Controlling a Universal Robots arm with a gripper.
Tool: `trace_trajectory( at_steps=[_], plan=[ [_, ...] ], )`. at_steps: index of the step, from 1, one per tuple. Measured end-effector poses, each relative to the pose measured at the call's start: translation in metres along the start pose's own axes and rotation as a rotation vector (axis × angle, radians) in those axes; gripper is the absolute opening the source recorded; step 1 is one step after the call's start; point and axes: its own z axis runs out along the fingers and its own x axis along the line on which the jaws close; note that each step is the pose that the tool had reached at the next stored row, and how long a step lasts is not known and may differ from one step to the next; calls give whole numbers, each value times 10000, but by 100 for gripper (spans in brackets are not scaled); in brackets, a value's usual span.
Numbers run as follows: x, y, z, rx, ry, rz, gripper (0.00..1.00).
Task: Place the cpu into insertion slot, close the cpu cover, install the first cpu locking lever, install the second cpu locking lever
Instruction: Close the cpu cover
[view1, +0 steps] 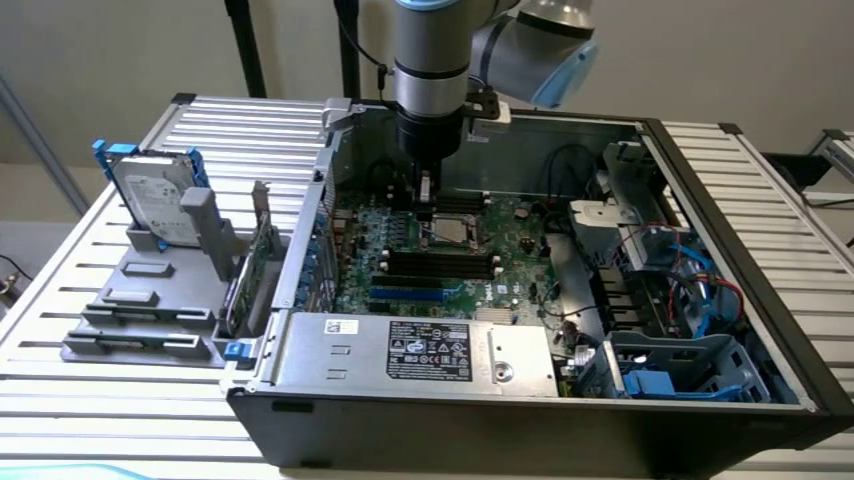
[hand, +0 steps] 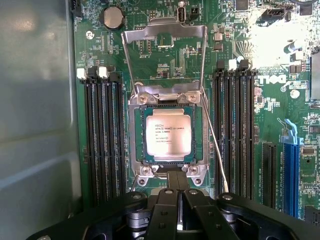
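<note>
The hand (hand: 178, 184) hangs clenched by the insertion slot (hand: 134, 131); wrist view shows cpu (hand: 167, 132) seated, cpu cover (hand: 165, 36) raised.

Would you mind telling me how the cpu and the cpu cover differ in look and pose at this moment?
The cpu is a solid square plate with printed text; the cpu cover is a thin frame with a window, the green board showing through it. The cpu lies flat, seated in the insertion slot; the cpu cover is swung open, back from the slot. Both are silvery metal and about socket-sized.
</note>
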Motion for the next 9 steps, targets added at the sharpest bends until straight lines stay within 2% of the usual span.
trace_trajectory(
  at_steps=[9],
  plan=[
    [0,4,0,0,0,0,11]
  ],
)
